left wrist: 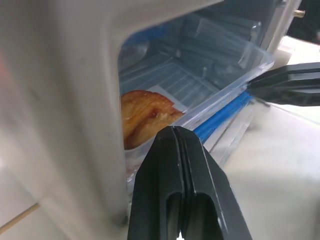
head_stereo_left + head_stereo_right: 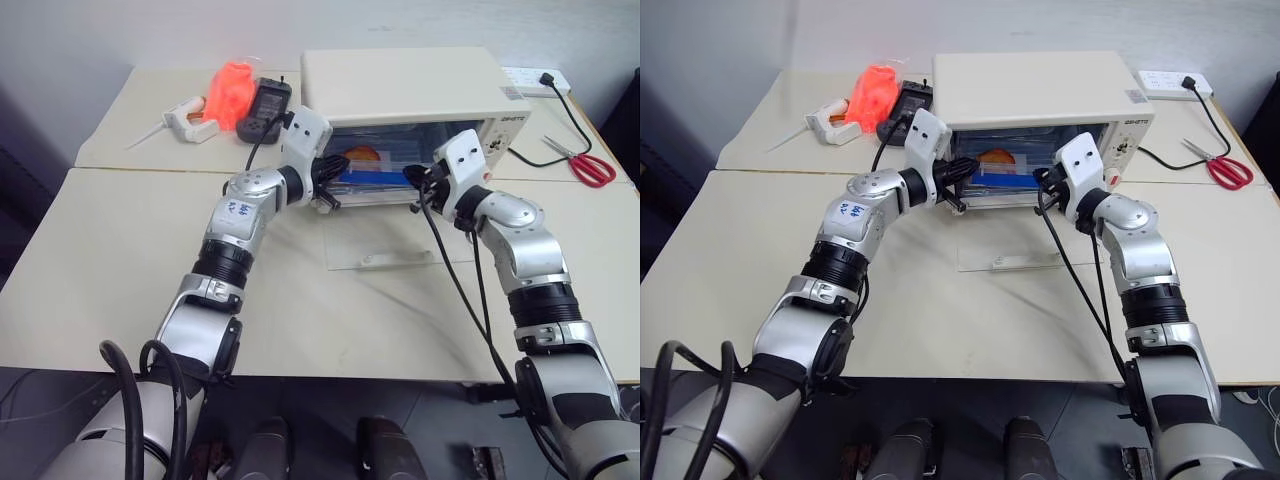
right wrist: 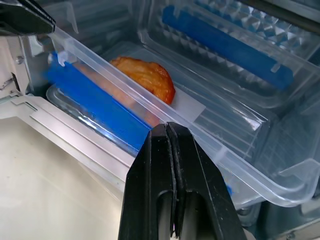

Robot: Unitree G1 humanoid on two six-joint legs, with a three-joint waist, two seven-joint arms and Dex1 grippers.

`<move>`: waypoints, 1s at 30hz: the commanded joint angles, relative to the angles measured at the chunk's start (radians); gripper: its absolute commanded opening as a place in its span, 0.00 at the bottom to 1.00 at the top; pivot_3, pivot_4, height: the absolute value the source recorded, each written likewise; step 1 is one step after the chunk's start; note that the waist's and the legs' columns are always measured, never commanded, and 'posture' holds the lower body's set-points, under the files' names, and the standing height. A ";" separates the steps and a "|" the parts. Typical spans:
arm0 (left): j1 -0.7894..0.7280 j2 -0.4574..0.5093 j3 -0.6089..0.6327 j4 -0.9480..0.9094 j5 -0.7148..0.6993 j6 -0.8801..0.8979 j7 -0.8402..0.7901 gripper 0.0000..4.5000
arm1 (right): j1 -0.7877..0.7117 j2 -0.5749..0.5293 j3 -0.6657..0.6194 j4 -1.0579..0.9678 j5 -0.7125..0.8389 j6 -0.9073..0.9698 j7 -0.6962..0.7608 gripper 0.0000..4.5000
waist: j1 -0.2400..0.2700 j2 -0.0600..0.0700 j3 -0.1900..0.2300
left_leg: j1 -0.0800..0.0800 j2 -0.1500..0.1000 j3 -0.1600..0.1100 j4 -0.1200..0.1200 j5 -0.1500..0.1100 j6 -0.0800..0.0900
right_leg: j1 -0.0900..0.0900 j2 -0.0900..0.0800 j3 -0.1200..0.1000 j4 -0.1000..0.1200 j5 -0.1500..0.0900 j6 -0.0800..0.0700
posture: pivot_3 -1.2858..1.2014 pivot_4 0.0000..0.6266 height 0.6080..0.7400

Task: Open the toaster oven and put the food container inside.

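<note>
Sitting between both tools (image 2: 325, 180) (image 2: 418, 180), food container (image 2: 375, 172).

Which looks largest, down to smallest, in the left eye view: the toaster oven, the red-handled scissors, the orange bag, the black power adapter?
1. toaster oven, by far.
2. orange bag.
3 and 4. red-handled scissors and black power adapter look about alike; I would not rank them.

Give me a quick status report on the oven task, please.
Left tool and right tool shut, at food container's near edge. Container inside toaster oven, door down flat. Nothing blocking.
</note>
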 commanded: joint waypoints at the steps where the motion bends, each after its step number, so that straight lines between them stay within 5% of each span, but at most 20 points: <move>1: 0.064 0.041 -0.003 -0.218 -0.065 0.092 -0.099 0.00 | 0.044 -0.036 -0.050 -0.114 0.020 0.014 0.022 0.01 | -0.002 0.000 0.000 | 0.000 0.000 0.000 0.000 0.000 0.000 | 0.000 0.000 0.000 0.000 0.000 0.000 | 0.52 0.24 1.00; 5: 0.142 0.120 0.024 -0.419 -0.122 0.239 -0.134 0.00 | 0.130 -0.091 -0.094 -0.282 0.061 0.095 0.049 0.01 | -0.001 0.000 0.000 | 0.000 0.001 0.000 0.000 0.000 -0.001 | -0.001 0.000 0.000 0.000 0.000 0.000 | 0.52 0.24 1.00; 8: 0.175 0.177 0.062 -0.526 -0.185 0.318 -0.166 0.13 | 0.194 -0.138 -0.146 -0.411 0.113 0.185 0.069 0.00 | -0.001 0.000 0.000 | 0.000 0.001 0.000 0.001 0.000 -0.001 | 0.000 0.000 0.001 0.001 0.000 0.000 | 0.52 0.24 1.00; 16: 0.220 0.442 0.213 -0.714 -0.425 0.487 -0.377 0.66 | 0.511 -0.337 -0.412 -0.783 0.292 0.459 0.140 0.00 | 0.005 0.000 0.000 | 0.000 0.003 -0.001 0.000 0.000 -0.001 | 0.001 0.000 0.001 0.000 0.000 0.000 | 0.52 0.24 1.00; 21: 0.228 0.591 0.237 -0.695 -0.495 0.525 -0.499 0.99 | 0.712 -0.358 -0.571 -0.927 0.393 0.578 0.160 0.00 | 0.005 0.000 0.000 | 0.003 0.003 -0.001 0.001 0.000 0.000 | 0.005 0.001 0.001 -0.002 0.000 0.000 | 0.52 0.24 1.00; 30: 0.236 0.714 0.166 -0.711 -0.497 0.482 -0.655 1.00 | 0.855 -0.145 -0.418 -0.897 0.263 0.481 -0.051 0.00 | 0.003 0.000 0.000 | 0.004 0.002 0.000 0.001 0.000 0.000 | 0.005 0.002 0.003 -0.001 0.000 -0.001 | 0.52 0.24 1.00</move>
